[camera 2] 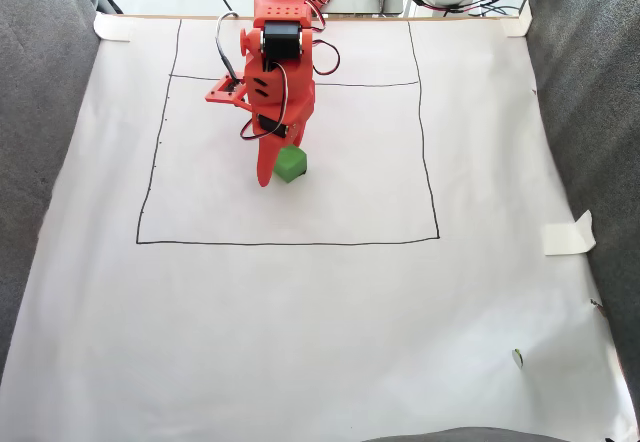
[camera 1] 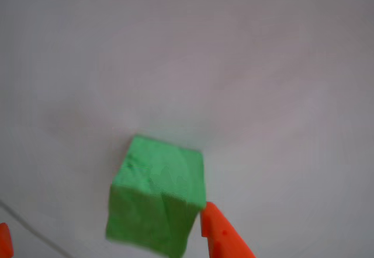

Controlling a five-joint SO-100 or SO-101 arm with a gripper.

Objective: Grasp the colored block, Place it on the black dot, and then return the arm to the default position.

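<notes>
- Colored block (camera 2: 290,164): bright green cube on the white paper (camera 2: 320,312), inside the drawn rectangle (camera 2: 288,243), near its middle.
- Gripper (camera 2: 277,167): orange fingers spread, one at the block's 9 o'clock, the other at its 12 o'clock; a grip on the block cannot be told.
- Other view: block (camera 1: 156,197) with one fingertip (camera 1: 219,229) touching its 4 o'clock corner.

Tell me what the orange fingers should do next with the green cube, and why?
Probably stay open and back away, as the cube is already set down. In the other view the green cube sits between the two orange fingers, one at each side, no longer clearly pinched. In the fixed view the gripper is down at the cube inside the drawn square, so lifting away with the fingers open looks right.
</notes>
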